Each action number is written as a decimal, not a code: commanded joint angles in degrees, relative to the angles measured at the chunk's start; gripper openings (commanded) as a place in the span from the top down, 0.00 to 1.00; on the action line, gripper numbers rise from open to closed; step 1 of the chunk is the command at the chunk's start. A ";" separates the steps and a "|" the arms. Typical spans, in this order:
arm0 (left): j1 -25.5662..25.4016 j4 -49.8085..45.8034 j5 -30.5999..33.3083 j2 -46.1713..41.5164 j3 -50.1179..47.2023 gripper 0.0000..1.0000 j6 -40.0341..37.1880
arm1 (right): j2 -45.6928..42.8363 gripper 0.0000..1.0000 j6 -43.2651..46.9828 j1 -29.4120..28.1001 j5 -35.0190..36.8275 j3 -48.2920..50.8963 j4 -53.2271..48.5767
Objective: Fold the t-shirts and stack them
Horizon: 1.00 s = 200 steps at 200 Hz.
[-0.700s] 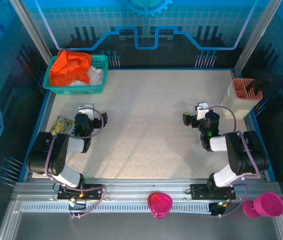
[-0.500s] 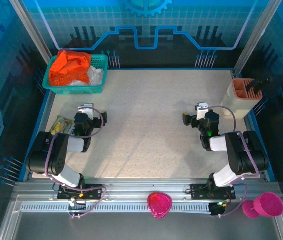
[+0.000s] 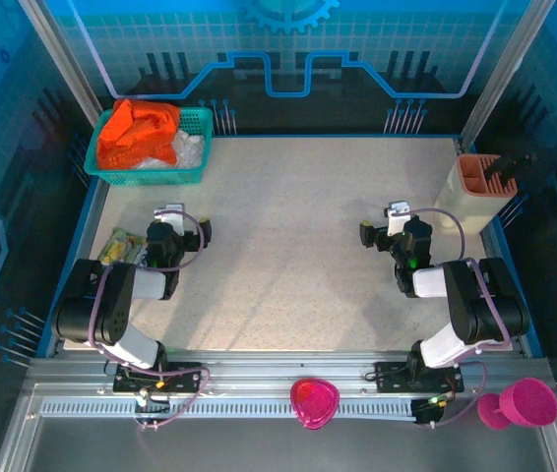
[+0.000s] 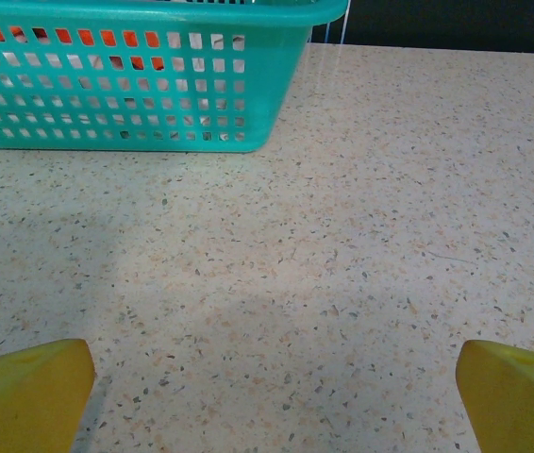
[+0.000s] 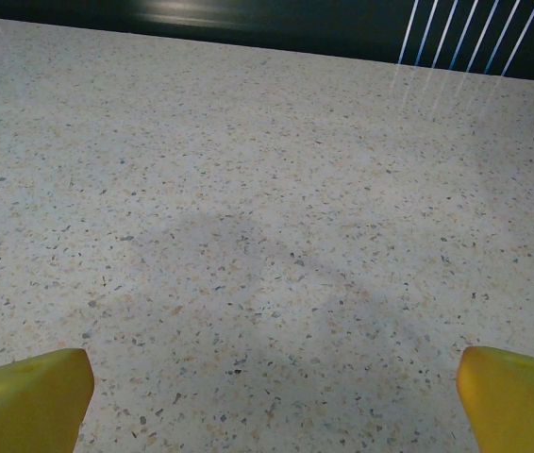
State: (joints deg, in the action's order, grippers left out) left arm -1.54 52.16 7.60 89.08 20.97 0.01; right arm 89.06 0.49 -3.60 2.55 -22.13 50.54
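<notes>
"Reaching into the basket (image 3: 160,175) looks like the risky part. Are both shirts in there?"

"Yes, bunched up inside it: the orange tee (image 3: 136,133) heaped at its left end, the white tee (image 3: 188,149) tucked beside it. The left gripper (image 4: 267,401) hangs just in front of the basket, jaws wide apart and empty. A blind pinch could lift both at once, or hook the basket wall and drag it."

"And the right gripper (image 5: 272,406)?"

"Jaws apart too, empty, well to the right of the basket. I judge it too far off to steady it."

The right hand (image 5: 272,401) hangs over the speckled table (image 5: 267,189), its yellow fingertips (image 5: 26,396) spread wide apart.
</notes>
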 commanded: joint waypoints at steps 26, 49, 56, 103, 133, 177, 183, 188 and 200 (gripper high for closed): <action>0.57 0.36 -1.88 -0.13 1.13 0.01 -0.19 | -0.64 0.00 0.10 0.58 -0.69 -0.91 0.34; 0.57 0.25 -1.88 -0.18 1.15 0.01 -0.19 | -0.73 0.00 -0.75 1.94 -3.15 -0.60 0.81; 0.57 0.27 -1.88 -0.09 1.18 0.01 -0.19 | -0.74 0.00 -0.98 2.17 -3.78 -0.42 1.03; -2.12 -15.33 3.55 -10.32 5.29 0.01 -1.32 | -11.92 0.00 -1.41 -0.09 5.79 -3.93 -13.57; -5.32 -44.83 11.44 -21.09 18.67 0.01 10.19 | -17.16 0.04 -8.21 -1.60 12.15 -18.45 -42.09; -4.20 -76.31 19.11 -12.97 44.39 0.01 21.60 | -11.37 0.00 -8.89 -6.32 12.31 -36.55 -64.58; -3.38 -78.22 19.27 -10.54 47.46 0.01 21.97 | -10.33 0.00 -8.77 -7.02 11.80 -38.10 -66.64; -2.47 -79.59 18.50 -8.41 50.01 0.01 22.11 | -9.55 0.00 -8.80 -7.46 11.45 -39.44 -68.13; 0.11 -82.63 15.22 -2.84 56.52 0.01 22.40 | -8.18 0.00 -8.83 -8.64 10.55 -41.45 -70.68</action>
State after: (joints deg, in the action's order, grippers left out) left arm -5.52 -12.14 22.79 76.18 68.62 17.78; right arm 77.49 -7.14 -9.85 13.41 -59.92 -4.51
